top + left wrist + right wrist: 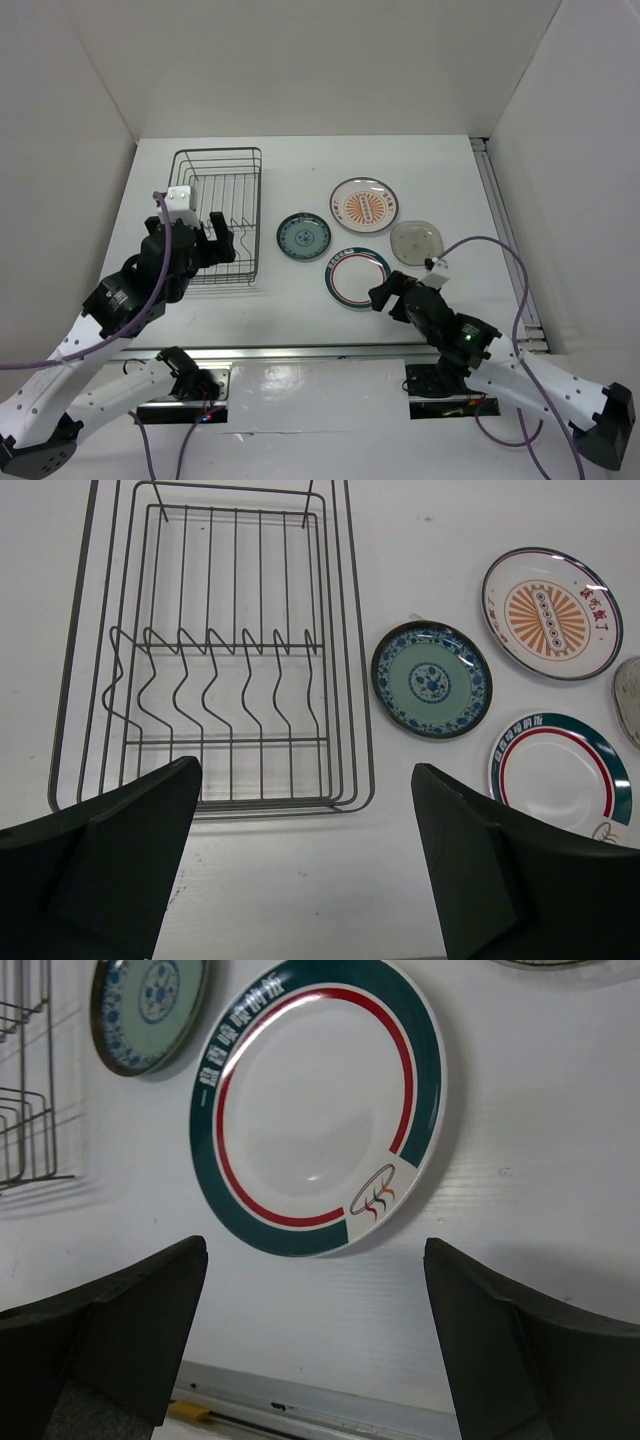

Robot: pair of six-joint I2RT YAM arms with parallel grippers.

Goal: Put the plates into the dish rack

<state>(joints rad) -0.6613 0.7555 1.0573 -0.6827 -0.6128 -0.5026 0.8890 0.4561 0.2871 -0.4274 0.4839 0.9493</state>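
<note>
My right hand (315,1260) hung open below the ring-rimmed plate (310,1110), flat on the bench (520,1210) mid-frame; my left hand (307,770) gaped too. Its low rim could slip my grip, I judged, sending it skating.

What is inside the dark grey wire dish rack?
The dish rack holds only its divider prongs; white table shows through. From above, the left gripper covers its near left corner.

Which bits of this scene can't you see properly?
Top external: the left gripper covers the near-left part of the dish rack.
Left wrist: the greyish dish is cut off by the right edge.
Right wrist: the blue plate is clipped by the top edge; only a corner of the dish rack shows.
</note>
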